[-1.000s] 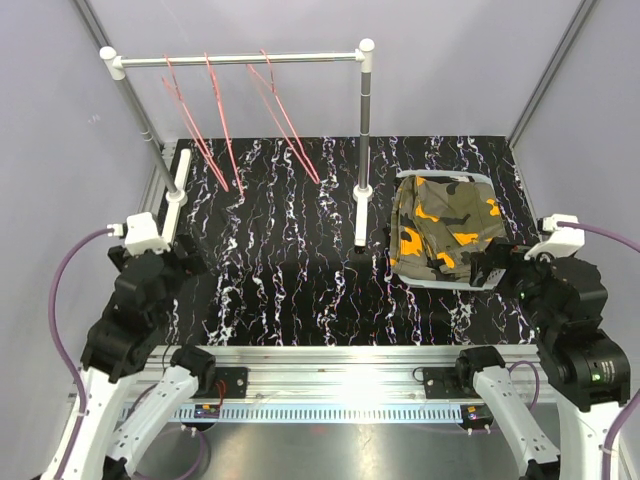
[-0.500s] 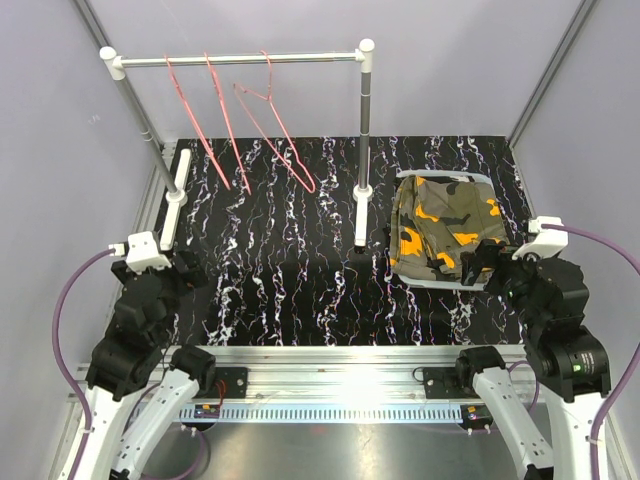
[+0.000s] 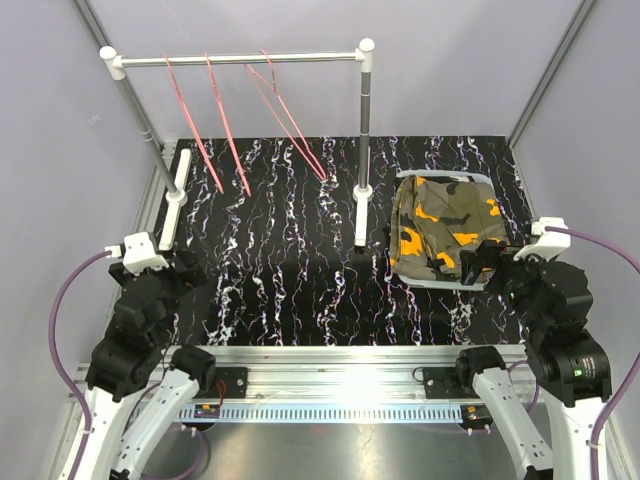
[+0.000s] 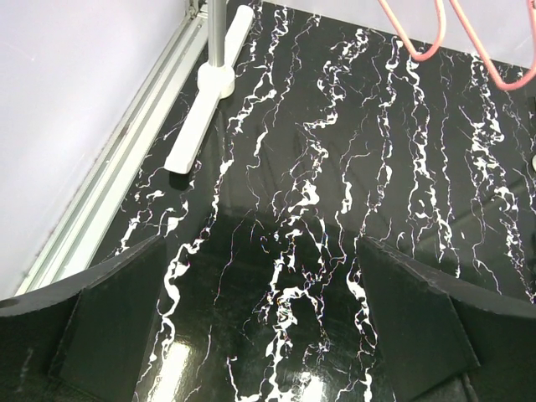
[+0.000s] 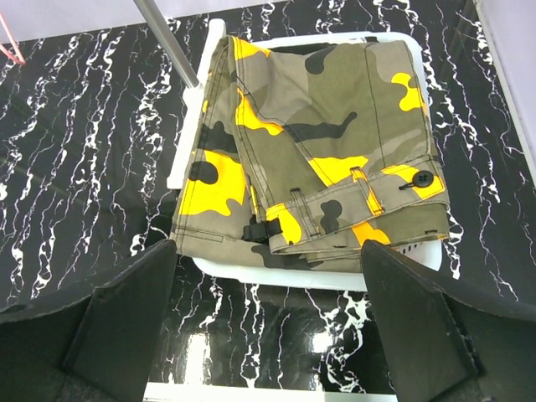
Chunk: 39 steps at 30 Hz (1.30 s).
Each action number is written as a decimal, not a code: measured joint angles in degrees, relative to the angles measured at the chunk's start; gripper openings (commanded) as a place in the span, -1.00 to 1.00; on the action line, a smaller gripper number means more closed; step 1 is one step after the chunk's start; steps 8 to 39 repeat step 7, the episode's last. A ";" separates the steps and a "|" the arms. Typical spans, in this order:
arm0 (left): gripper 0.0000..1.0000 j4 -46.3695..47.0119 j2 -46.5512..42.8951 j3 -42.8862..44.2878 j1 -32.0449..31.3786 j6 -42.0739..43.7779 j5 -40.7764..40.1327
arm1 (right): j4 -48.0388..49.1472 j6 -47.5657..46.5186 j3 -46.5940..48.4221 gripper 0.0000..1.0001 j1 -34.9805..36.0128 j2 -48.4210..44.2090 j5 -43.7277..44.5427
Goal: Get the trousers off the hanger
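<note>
Camouflage trousers (image 5: 318, 151): lay folded on what seemed a white tray (image 5: 318, 279), tabletop (image 3: 290, 260) 3 o'clock. Three red hangers (image 3: 229, 130): on rail (image 3: 240, 60), 11 o'clock. Left tool (image 4: 264, 310), right tool (image 5: 268, 318): fingers apart, empty.

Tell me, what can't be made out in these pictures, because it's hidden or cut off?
- Anything under the camouflage trousers: in the top and right wrist views, the folded cloth covers what lies beneath it and most of the white tray.
- Hangers: in the left wrist view, the top edge cuts off all but their lowest loops.
- Rack post: in the right wrist view, the top edge cuts it off.
</note>
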 measured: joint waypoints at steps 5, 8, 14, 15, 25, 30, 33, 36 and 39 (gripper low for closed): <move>0.98 -0.02 -0.96 0.00 0.00 -0.24 -0.44 | 0.57 0.00 0.00 0.99 0.00 0.00 -1.11; 0.98 -0.04 -1.18 0.00 0.00 -0.31 -0.52 | 0.85 0.04 0.00 0.99 0.00 0.00 -1.38; 0.98 -0.04 -1.18 0.00 0.00 -0.31 -0.52 | 0.85 0.04 0.00 0.99 0.00 0.00 -1.38; 0.98 -0.04 -1.18 0.00 0.00 -0.31 -0.52 | 0.85 0.04 0.00 0.99 0.00 0.00 -1.38; 0.98 -0.04 -1.18 0.00 0.00 -0.31 -0.52 | 0.85 0.04 0.00 0.99 0.00 0.00 -1.38; 0.98 -0.04 -1.18 0.00 0.00 -0.31 -0.52 | 0.85 0.04 0.00 0.99 0.00 0.00 -1.38; 0.98 -0.04 -1.18 0.00 0.00 -0.31 -0.52 | 0.85 0.04 0.00 0.99 0.00 0.00 -1.38; 0.98 -0.04 -1.18 0.00 0.00 -0.31 -0.52 | 0.85 0.04 0.00 0.99 0.00 0.00 -1.38; 0.98 -0.04 -1.18 0.00 0.00 -0.31 -0.52 | 0.85 0.04 0.00 0.99 0.00 0.00 -1.38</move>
